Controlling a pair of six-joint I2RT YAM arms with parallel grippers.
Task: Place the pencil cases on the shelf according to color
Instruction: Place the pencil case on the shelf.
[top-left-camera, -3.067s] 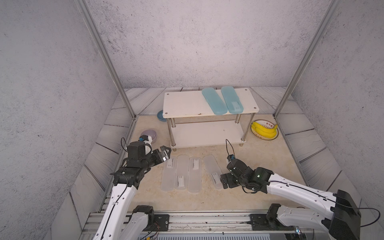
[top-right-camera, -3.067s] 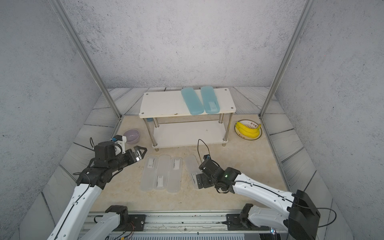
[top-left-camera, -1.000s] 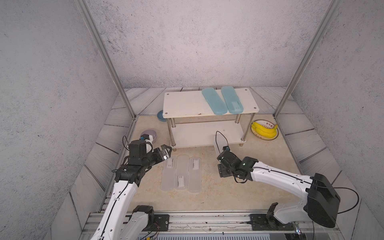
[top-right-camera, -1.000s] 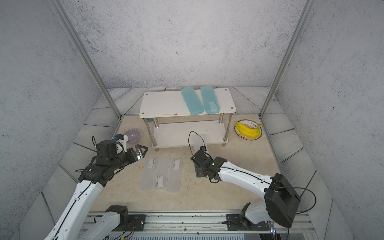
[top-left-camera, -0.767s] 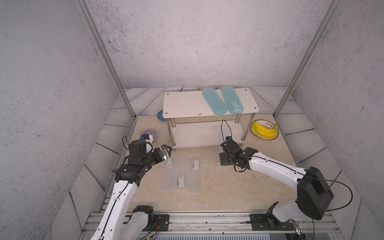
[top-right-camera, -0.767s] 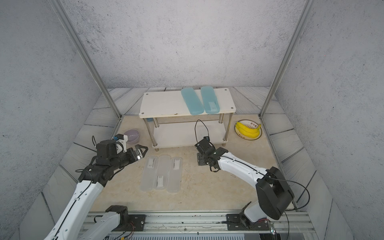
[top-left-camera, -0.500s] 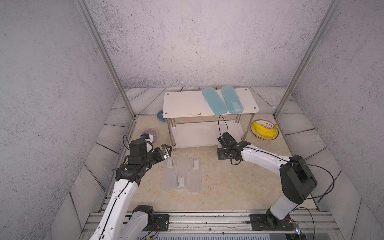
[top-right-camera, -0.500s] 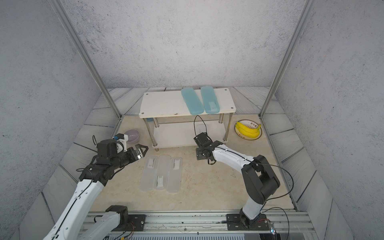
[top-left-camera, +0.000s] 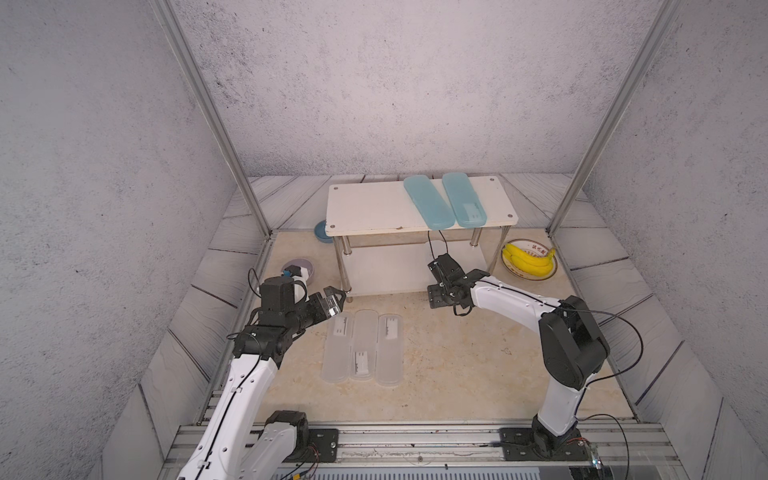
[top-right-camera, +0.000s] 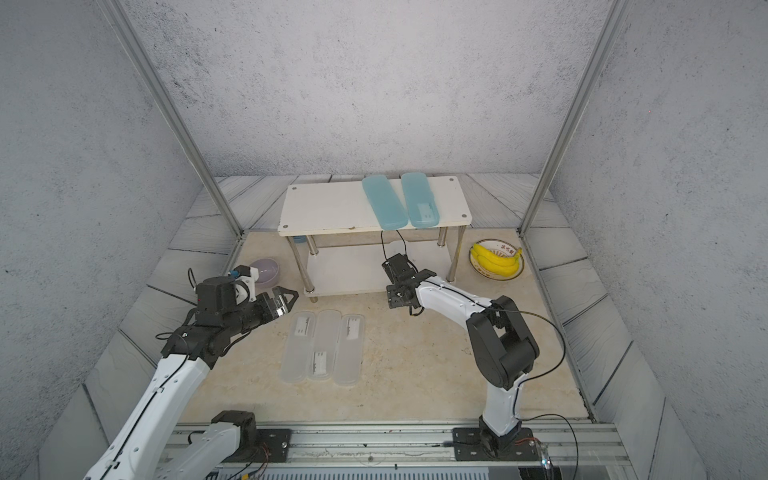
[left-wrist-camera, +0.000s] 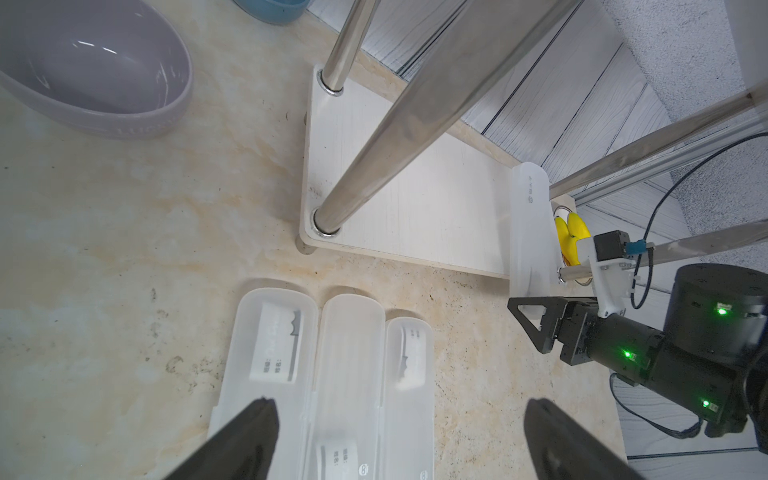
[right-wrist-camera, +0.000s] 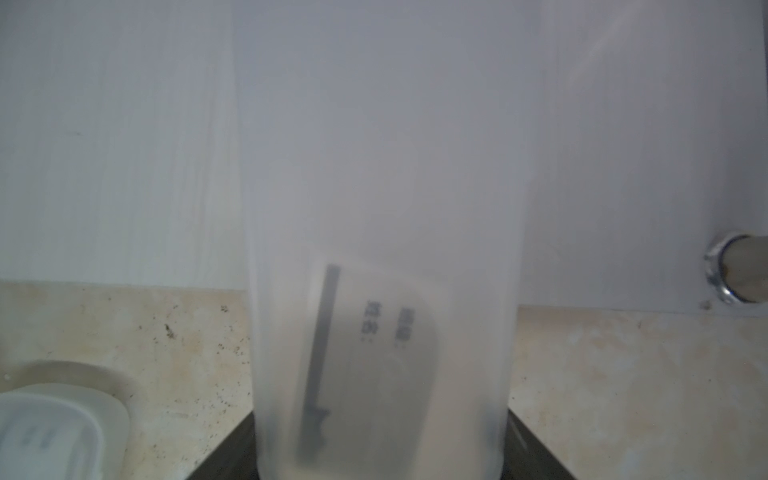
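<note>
Swung away from the row, the right pincer (top-left-camera: 438, 284) has carried 1 frosted case (top-left-camera: 436, 248) to the shelf (top-left-camera: 374, 208), leaving 3 frosted cases (top-left-camera: 362, 353) on the table (top-left-camera: 457, 374). In both top views that case reaches over the lower board (top-right-camera: 345, 270), below the 2 teal cases (top-right-camera: 399, 203) on top, its near end inside the pincer; the left pincer (top-right-camera: 291, 303) hovers beside the row. The left wrist view shows the left fingers (left-wrist-camera: 249, 436) spread wide, holding nothing. Only the right wrist view shows both dark fingers (right-wrist-camera: 528, 453) pressed against the case's 2 long edges: a wide, closed grip.
</note>
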